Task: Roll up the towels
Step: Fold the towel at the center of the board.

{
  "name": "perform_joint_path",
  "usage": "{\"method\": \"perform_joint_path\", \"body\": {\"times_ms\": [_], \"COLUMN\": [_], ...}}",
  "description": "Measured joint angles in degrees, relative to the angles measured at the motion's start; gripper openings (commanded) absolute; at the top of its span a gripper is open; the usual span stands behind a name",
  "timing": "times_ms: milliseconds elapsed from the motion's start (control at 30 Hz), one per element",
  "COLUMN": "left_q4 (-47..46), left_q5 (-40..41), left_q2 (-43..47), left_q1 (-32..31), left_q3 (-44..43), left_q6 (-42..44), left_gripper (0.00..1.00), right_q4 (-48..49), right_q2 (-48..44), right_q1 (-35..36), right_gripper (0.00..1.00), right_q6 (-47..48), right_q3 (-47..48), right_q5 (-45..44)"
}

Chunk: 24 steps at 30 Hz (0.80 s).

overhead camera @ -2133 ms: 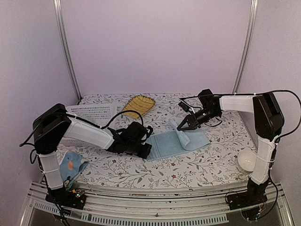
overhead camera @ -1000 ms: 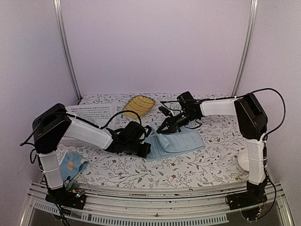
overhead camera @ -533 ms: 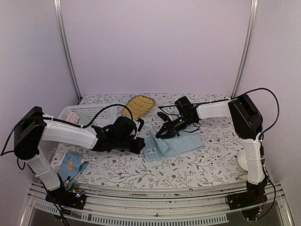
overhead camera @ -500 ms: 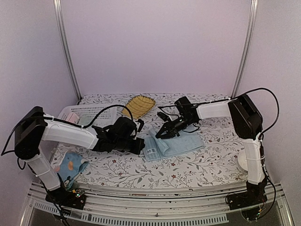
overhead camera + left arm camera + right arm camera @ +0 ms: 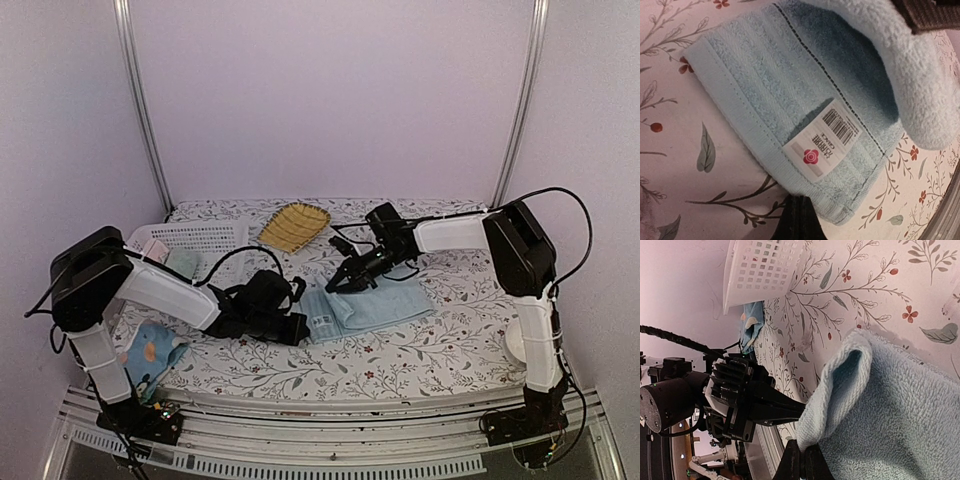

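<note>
The plain towel [image 5: 385,305] was seen lying near the middle of the table [image 5: 400,358], stretched from left to right, with its long near edge running roughly parallel to the table's front. A raised edge at its left part was pinched by the right gripper [image 5: 333,287], whose fingers were closed tight on the terry. In the right wrist view that edge was curled up off the tabletop into a hollow lip, while the cloth behind it lay flat. The left gripper [image 5: 303,330] was clenched, with its tip set at the towel's left hem, just beside the sewn label [image 5: 822,141] (whether any cloth was caught in it could not be told). The two grippers were found near each other over the same end of the towel, the left one lower and closer to the front. The printed towel [image 5: 152,352] was left crumpled at the near left corner, beside the left arm's base and well apart from the plain one. A white basket [image 5: 195,238] was placed at the far left and a yellow leaf-shaped tray [image 5: 295,226] at the back, neither touching the towel. Bare flowered surface was seen between the towel's near edge and the table's front, and again to the right of the towel, up to the right arm's upright.
</note>
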<state>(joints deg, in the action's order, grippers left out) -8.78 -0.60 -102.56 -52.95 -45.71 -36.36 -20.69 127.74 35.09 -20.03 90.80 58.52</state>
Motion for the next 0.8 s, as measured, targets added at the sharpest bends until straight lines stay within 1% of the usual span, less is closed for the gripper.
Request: {"method": "perform_joint_path", "body": {"times_ms": [400, 800], "left_q4": [-3.39, -4.28], "left_q5": [-1.77, -1.77], "left_q2": [-1.03, -1.03], "left_q1": [0.00, 0.02], "left_q3": [0.28, 1.16], "left_q6": [-1.44, -1.66], "left_gripper": [0.00, 0.00], "right_q4": [0.61, 1.29], "right_q2": [2.99, 4.66], "right_q1": [2.56, 3.23], "right_gripper": [0.03, 0.03], "right_q6": [-2.60, -4.48], "right_q3": [4.07, 4.28], "right_q5": [-2.99, -3.76]}}
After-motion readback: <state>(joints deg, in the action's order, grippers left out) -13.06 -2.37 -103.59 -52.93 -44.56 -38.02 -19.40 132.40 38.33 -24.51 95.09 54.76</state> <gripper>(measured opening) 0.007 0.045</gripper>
